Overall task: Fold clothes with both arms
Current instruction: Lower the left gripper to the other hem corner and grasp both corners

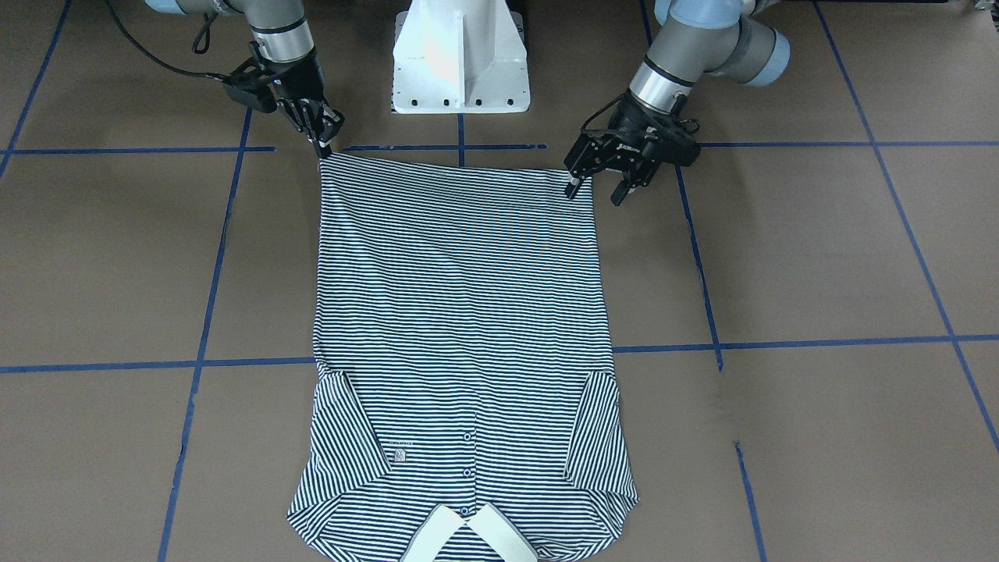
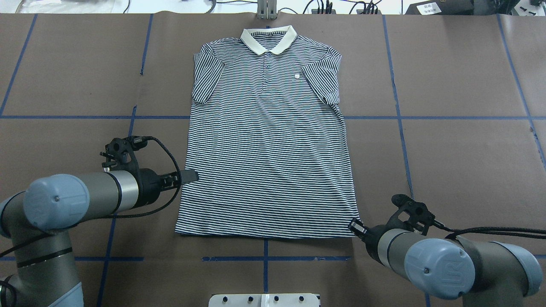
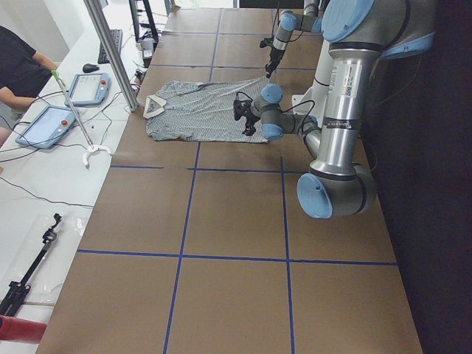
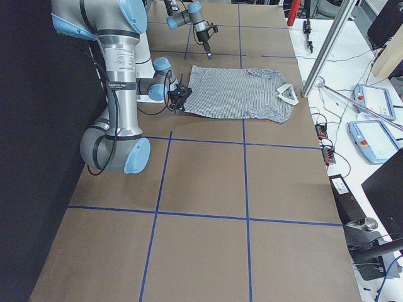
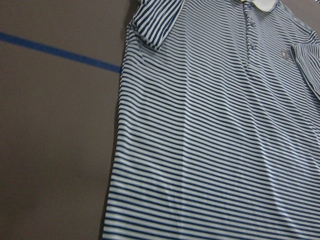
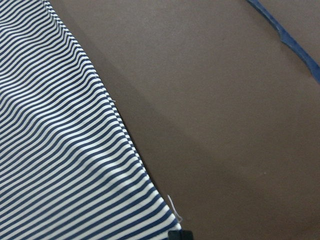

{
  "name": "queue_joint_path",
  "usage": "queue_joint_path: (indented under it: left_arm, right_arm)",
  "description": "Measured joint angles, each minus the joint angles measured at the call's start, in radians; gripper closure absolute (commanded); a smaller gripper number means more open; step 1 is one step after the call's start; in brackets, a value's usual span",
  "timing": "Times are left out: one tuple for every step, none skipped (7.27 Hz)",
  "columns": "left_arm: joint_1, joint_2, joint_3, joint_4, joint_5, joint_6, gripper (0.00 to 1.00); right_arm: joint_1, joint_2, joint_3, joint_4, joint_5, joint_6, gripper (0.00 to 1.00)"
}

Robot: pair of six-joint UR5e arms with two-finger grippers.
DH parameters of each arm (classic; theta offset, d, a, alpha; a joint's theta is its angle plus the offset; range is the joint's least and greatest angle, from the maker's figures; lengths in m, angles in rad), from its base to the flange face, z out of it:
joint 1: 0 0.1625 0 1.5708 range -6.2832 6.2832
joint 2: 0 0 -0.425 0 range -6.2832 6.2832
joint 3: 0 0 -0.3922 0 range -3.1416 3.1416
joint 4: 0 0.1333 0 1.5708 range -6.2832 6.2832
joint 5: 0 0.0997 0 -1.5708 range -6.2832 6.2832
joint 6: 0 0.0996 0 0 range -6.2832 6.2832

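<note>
The striped polo shirt (image 1: 460, 312) lies flat and face up on the brown table, its cream collar (image 2: 268, 38) at the far side and its hem toward the robot. My right gripper (image 1: 323, 148) points down at one hem corner, shut on that corner of the shirt (image 2: 268, 149). A dark fingertip (image 6: 180, 234) meets the corner in the right wrist view. At the other hem corner my left gripper (image 1: 598, 191) is open, one finger at the shirt's edge and the other off to the side. The left wrist view shows the shirt (image 5: 215, 140) and the taped table.
The white pedestal base (image 1: 460, 62) stands between the arms, just behind the hem. Blue tape lines (image 1: 780, 343) cross the table. Beyond the collar a bench holds tablets (image 3: 88, 88), cables and a metal post (image 3: 110, 51), with a person (image 3: 18, 66) seated there.
</note>
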Motion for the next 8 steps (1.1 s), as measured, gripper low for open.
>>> queue_joint_path:
  left_arm:
    - [0.040,0.003,-0.029,0.102,0.006,-0.024,0.23]
    - [0.063,0.004,-0.033,0.153,0.008,-0.033,0.26]
    - [0.078,0.004,-0.022,0.173,0.008,-0.036,0.30]
    - [0.092,0.001,-0.008,0.180,0.007,-0.037,0.33]
    - [0.106,-0.004,0.004,0.183,0.003,-0.038,0.37]
    - [0.115,-0.005,0.007,0.185,-0.017,-0.039,0.47]
    - [0.119,-0.005,0.006,0.185,-0.044,-0.039,0.76]
    - [0.121,-0.004,0.005,0.185,-0.058,-0.039,1.00]
  right_arm:
    - [0.000,-0.002,0.002,0.000,0.000,0.000,1.00]
    - [0.000,-0.003,0.002,0.000,0.000,-0.001,1.00]
    - [-0.001,-0.003,0.002,0.000,0.000,-0.001,1.00]
    - [-0.001,-0.003,0.002,0.000,0.000,-0.001,1.00]
    - [-0.002,-0.003,0.002,0.000,0.000,-0.001,1.00]
    - [-0.002,-0.002,0.002,0.000,0.000,-0.001,1.00]
    - [-0.003,-0.001,0.002,0.000,0.000,-0.001,1.00]
    - [-0.003,-0.001,0.002,0.000,0.000,-0.001,1.00]
